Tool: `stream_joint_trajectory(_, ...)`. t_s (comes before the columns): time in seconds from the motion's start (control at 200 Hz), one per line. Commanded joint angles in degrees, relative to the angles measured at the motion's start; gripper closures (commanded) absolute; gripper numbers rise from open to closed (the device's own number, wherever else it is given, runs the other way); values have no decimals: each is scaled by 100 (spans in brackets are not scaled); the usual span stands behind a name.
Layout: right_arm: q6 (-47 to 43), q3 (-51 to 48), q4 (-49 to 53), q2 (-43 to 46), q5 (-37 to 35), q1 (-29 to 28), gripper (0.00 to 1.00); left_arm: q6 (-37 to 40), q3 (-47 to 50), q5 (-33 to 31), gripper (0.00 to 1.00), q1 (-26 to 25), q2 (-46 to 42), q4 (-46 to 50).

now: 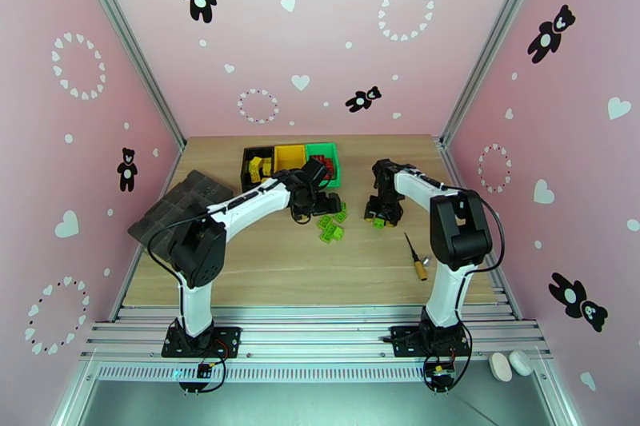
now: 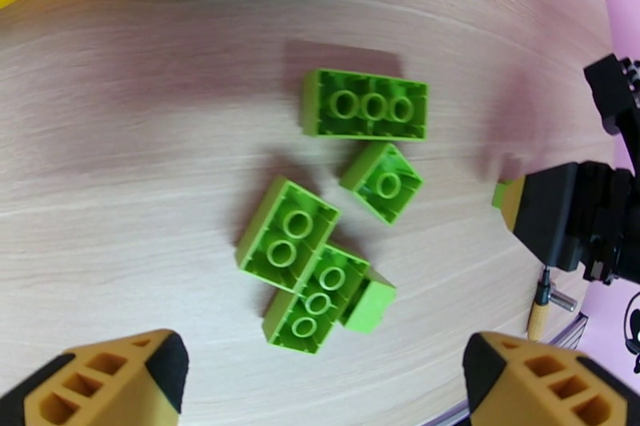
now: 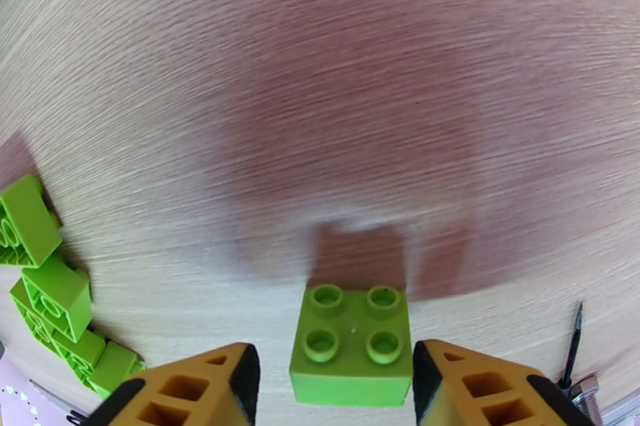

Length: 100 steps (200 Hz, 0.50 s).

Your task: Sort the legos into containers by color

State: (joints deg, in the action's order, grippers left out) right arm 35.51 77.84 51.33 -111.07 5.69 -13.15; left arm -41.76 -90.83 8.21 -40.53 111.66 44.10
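Right gripper [image 3: 332,376] jaws sit apart either side of a green 2x2 lego [image 3: 352,336], tight on one side with a sliver of gap on the other, so not clamped. Left gripper [image 2: 324,364] is spread wide above a loose pile of green legos [image 2: 364,105] just in front of the bins. Loads of bare table [image 1: 320,284] towards the bases, with a screwdriver [image 1: 414,256] lying by the right arm. Grey tray [image 1: 172,208] overhangs the left edge. Back row: black bin [image 1: 244,168] holds yellow bricks [image 1: 256,168], yellow bin [image 1: 290,156] sits in the middle, green bin [image 1: 337,164] holds red bricks [image 1: 322,160]
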Motion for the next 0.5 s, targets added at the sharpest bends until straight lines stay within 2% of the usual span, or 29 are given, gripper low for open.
stream_joint_trajectory(0.0, -4, 96, 108, -82, -53, 11, 52, -85, 108, 14, 4, 109, -152, -76)
stream_joint_trajectory(0.21, 109, 52, 57, 90, 95, -10, 66, -158, 169, 157, 5, 282, -202, -170)
stream_joint_trajectory(0.496, 458, 320, -212, 439, 704, -330, 68, -589, 260, 800, 5, 780, -243, -750)
